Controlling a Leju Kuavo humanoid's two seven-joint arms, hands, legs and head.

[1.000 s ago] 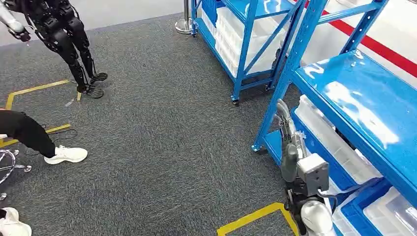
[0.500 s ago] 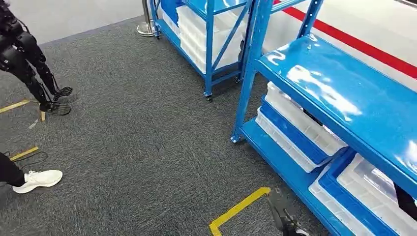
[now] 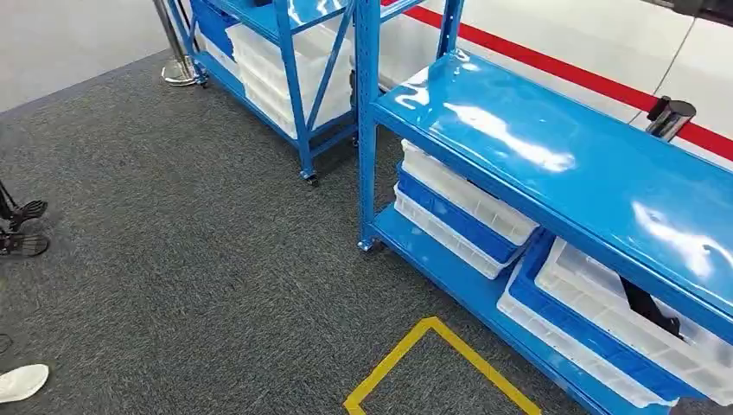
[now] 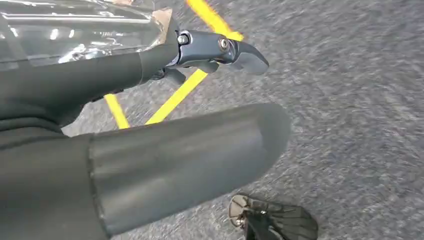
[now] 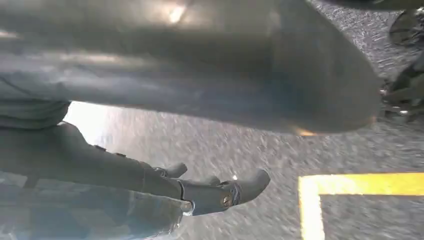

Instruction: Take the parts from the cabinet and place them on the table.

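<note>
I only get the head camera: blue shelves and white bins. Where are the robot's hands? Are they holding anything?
Observer: The left hand hangs over grey carpet and holds nothing.
Operator: And the other one?
Observer: The right hand holds nothing either. Its fingers are stretched out.
Operator: What's under it?
Observer: A corner of yellow tape on the carpet.
</note>
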